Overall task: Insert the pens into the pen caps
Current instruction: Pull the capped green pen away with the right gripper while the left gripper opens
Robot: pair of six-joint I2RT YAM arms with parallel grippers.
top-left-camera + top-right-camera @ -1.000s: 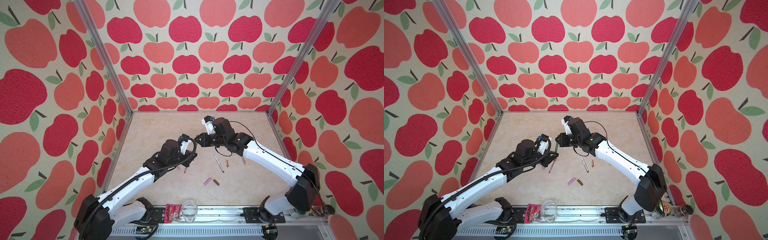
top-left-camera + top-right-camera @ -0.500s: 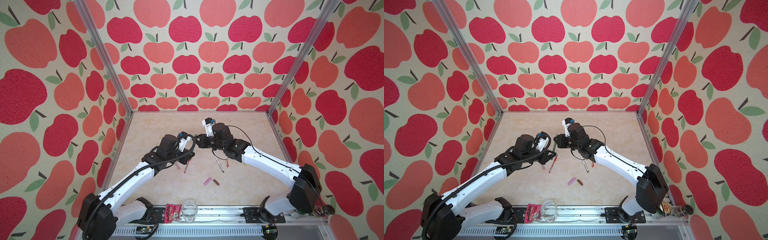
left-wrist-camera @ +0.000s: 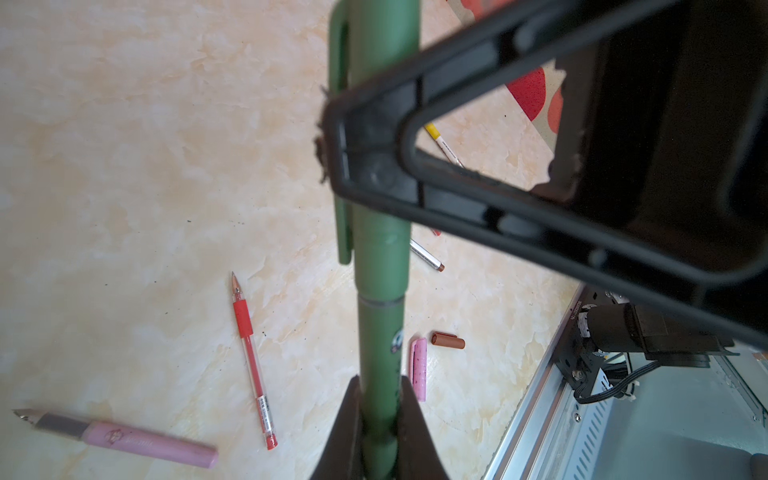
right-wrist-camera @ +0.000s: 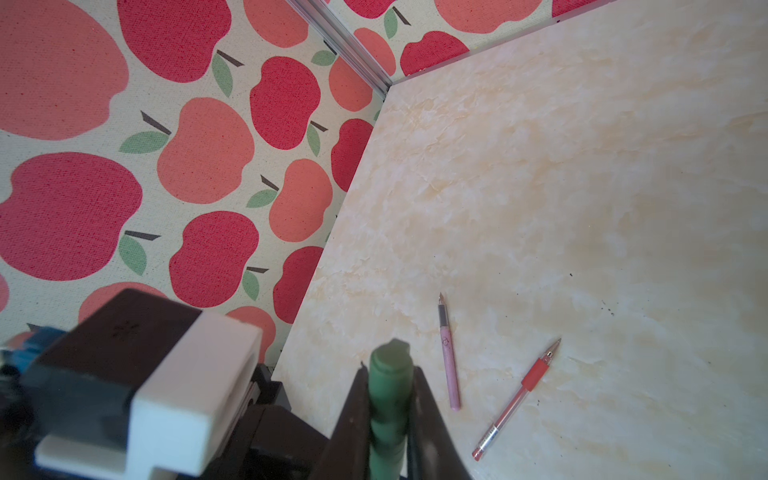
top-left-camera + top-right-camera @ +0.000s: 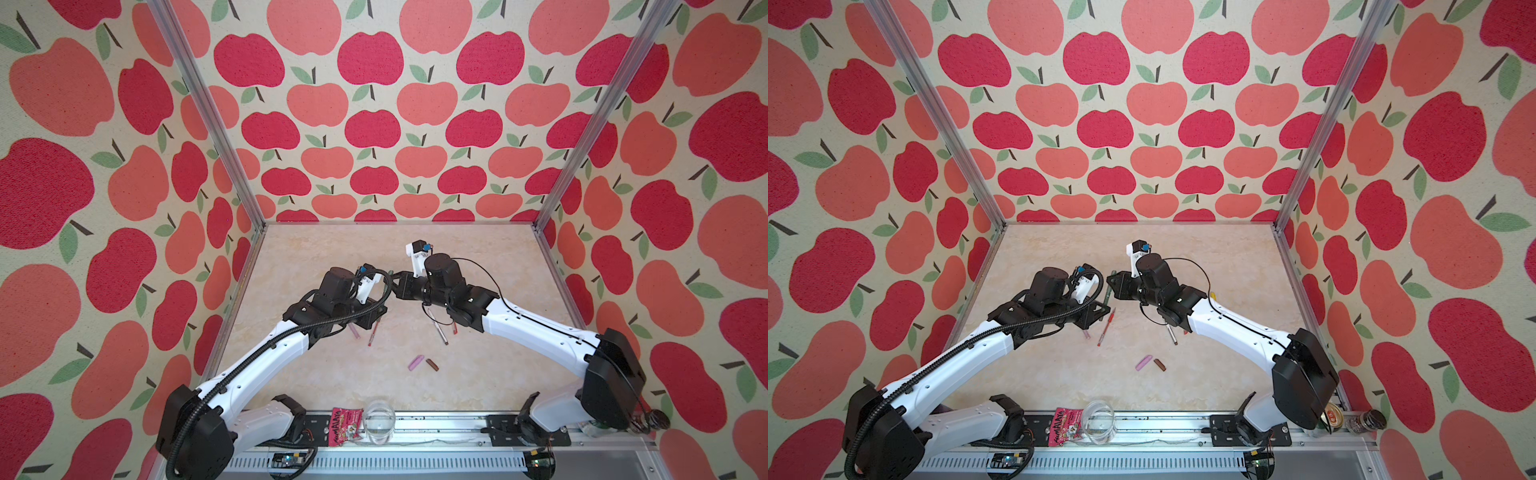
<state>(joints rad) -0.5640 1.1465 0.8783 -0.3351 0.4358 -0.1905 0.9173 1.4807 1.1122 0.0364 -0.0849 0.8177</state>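
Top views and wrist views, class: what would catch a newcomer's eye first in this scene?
The apple-print walls shout loudest, all around the marbled table. At mid-table the left gripper and right gripper meet, shut on the green pen and its green cap. A red pen lies loose nearby.

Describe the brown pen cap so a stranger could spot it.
On the marble tabletop, look beyond the clear cup on the front rail. Two stubby caps lie there side by side; the brown cap is the darker one, right of the pink cap in both top views.

Green pen (image 3: 380,332) looks matt plastic; tabletop (image 3: 124,166) smooth.
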